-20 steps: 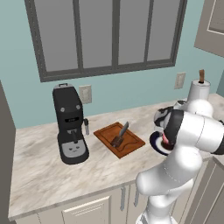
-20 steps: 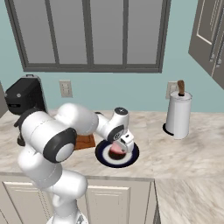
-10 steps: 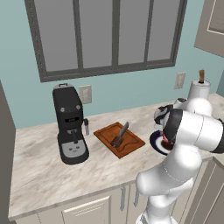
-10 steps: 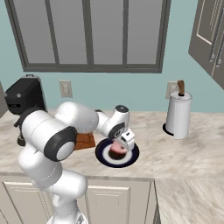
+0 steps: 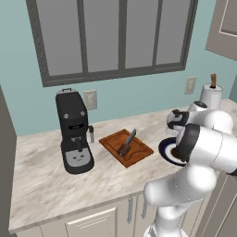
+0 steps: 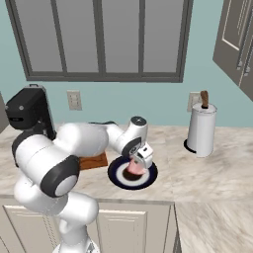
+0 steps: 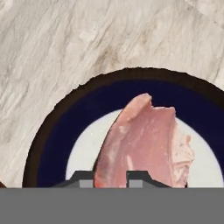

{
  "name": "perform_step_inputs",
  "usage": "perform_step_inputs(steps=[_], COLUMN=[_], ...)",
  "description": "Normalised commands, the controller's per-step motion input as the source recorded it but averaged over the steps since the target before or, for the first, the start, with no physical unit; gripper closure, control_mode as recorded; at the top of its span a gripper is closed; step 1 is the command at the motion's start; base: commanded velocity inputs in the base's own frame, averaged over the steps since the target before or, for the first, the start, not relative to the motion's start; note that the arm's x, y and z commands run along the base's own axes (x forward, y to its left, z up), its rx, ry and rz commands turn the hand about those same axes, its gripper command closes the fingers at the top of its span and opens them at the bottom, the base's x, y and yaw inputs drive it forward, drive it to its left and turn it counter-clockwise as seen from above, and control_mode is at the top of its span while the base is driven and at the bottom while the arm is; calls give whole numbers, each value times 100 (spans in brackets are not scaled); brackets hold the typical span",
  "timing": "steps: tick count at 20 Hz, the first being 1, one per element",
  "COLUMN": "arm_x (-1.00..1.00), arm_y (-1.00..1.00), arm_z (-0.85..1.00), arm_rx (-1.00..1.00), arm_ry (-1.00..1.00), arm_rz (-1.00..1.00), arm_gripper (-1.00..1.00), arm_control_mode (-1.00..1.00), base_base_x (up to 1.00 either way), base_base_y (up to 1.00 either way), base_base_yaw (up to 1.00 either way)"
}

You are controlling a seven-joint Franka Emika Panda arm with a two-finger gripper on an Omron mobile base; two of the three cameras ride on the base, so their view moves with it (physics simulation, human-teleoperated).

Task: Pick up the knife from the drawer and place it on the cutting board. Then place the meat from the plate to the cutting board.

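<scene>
The knife lies on the reddish-brown cutting board, blade up against the board's far side. To the board's right stands the dark-rimmed plate with the pinkish meat on it. My gripper is low over the plate, shut on the meat. In the hand view the two tips of the gripper pinch the slab's near edge over the plate. A corner of the cutting board shows behind my arm. The drawer is out of view.
A black coffee machine stands left of the board. A paper towel roll stands at the back right by the wall. Marble counter stretches in front of the board and to the plate's right. Cream cabinet fronts run under the counter edge.
The gripper's jaws have gone from wide open to shut on the meat. The hand has risen a little over the plate. Knife and board have not moved.
</scene>
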Motion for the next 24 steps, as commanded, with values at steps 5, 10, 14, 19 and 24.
perform_step_inputs(steps=[5,10,14,19,24], arm_x=[-18,-12,-1,2,6], arm_y=[0,0,16,31,42], arm_z=[30,52,50,44,22], arm_rx=[0,0,0,0,0], arm_ry=[-10,-8,-2,0,0], arm_rz=[0,0,0,0,2], arm_gripper=[100,100,100,100,100], arm_control_mode=[-100,-100,-100,-100,-100], base_base_x=[0,0,0,0,0], base_base_y=[0,0,0,0,0], base_base_yaw=[0,0,0,0,0])
